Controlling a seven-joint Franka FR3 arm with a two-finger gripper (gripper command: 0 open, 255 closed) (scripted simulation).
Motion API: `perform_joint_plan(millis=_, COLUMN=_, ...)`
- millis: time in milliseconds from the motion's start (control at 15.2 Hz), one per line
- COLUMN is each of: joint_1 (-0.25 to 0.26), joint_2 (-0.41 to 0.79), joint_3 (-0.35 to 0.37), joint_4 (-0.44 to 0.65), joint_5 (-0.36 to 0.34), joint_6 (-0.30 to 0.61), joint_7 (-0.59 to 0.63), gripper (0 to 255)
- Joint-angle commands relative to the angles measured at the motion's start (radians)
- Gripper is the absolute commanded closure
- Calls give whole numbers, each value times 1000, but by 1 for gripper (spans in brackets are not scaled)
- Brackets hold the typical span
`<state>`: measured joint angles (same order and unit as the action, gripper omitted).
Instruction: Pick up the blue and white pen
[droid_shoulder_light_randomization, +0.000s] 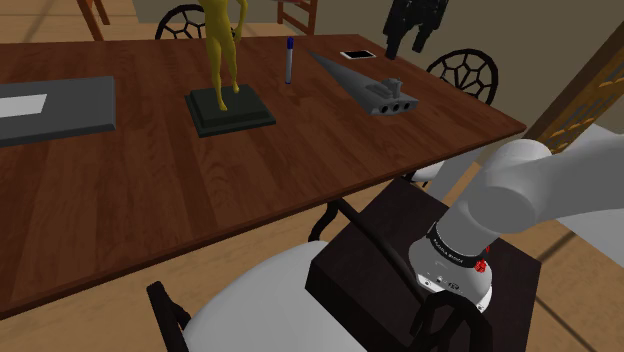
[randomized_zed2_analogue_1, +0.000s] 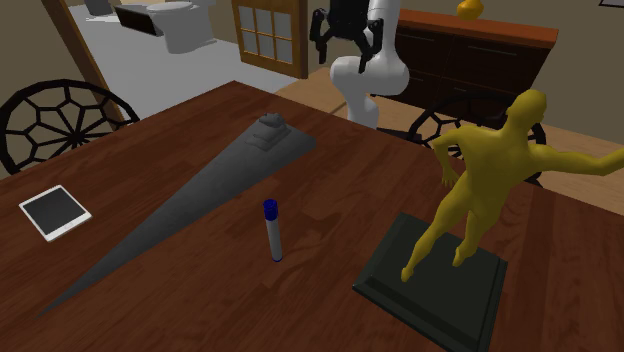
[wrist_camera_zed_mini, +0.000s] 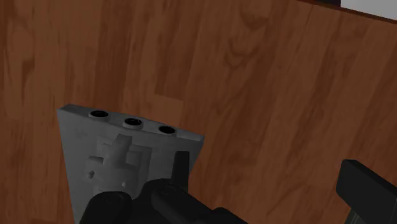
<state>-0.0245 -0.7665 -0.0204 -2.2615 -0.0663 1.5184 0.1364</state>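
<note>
Gripper (droid_shoulder_light_randomization: 407, 45) is open: in the wrist view I see the two black fingers (wrist_camera_zed_mini: 170, 188) standing well apart with nothing between them. It hangs above the wooden table (droid_shoulder_light_randomization: 300, 170), over the wide end of a grey wedge-shaped ship model (droid_shoulder_light_randomization: 365, 85), and the wrist view looks down on that end's three round nozzles.

Pen (droid_shoulder_light_randomization: 289, 60) stands upright on the table, pale body with a blue cap at one end. In the shoulder view it sits toward the far side, between a yellow figure (droid_shoulder_light_randomization: 222, 50) on a dark base to its left and the ship model to its right. It touches neither.

Second exterior view agrees: pen (randomized_zed2_analogue_1: 272, 230) is beside the ship's long edge and near the figure's base. The gripper (randomized_zed2_analogue_1: 348, 45) is high above the ship's far end, well apart from the pen.
</note>
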Motion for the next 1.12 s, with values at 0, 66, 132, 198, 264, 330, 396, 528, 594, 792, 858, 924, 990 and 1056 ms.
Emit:
perform_joint_plan(millis=0, joint_1=0, joint_2=0, joint_3=0, joint_4=0, joint_5=0, joint_6=0, joint_7=0, gripper=0)
perform_joint_plan(millis=66, joint_1=2, joint_2=38, joint_3=-6, joint_4=19, joint_5=-1, joint_6=19, joint_7=-10, gripper=0)
perform_joint_plan(millis=132, joint_1=4, joint_2=77, joint_3=-12, joint_4=39, joint_5=-2, joint_6=37, joint_7=-20, gripper=0)
perform_joint_plan(millis=198, joint_1=7, joint_2=115, joint_3=-18, joint_4=60, joint_5=-3, joint_6=54, joint_7=-30, gripper=0)
perform_joint_plan(millis=264, joint_1=9, joint_2=154, joint_3=-23, joint_4=82, joint_5=-3, joint_6=70, joint_7=-40, gripper=0)
perform_joint_plan(millis=330, joint_1=11, joint_2=193, joint_3=-28, joint_4=106, joint_5=-2, joint_6=85, joint_7=-50, gripper=0)
perform_joint_plan(millis=396, joint_1=14, joint_2=232, joint_3=-33, joint_4=131, joint_5=-1, joint_6=98, joint_7=-60, gripper=0)
perform_joint_plan(millis=528, joint_1=18, joint_2=310, joint_3=-43, joint_4=186, joint_5=3, joint_6=121, joint_7=-81, gripper=0)
perform_joint_plan(millis=594, joint_1=20, joint_2=350, joint_3=-47, joint_4=215, joint_5=5, joint_6=131, joint_7=-91, gripper=0)
perform_joint_plan(millis=792, joint_1=26, joint_2=469, joint_3=-59, joint_4=311, joint_5=15, joint_6=152, joint_7=-123, gripper=0)
perform_joint_plan(millis=858, joint_1=27, joint_2=509, joint_3=-62, joint_4=345, joint_5=19, joint_6=157, joint_7=-134, gripper=0)
perform_joint_plan(millis=924, joint_1=29, joint_2=549, joint_3=-65, joint_4=382, joint_5=24, joint_6=160, joint_7=-145, gripper=0)
perform_joint_plan(millis=990, joint_1=30, joint_2=589, joint_3=-68, joint_4=420, joint_5=29, joint_6=161, joint_7=-156, gripper=0)
perform_joint_plan(millis=1056, joint_1=30, joint_2=630, joint_3=-70, joint_4=459, joint_5=34, joint_6=162, joint_7=-167, gripper=0)
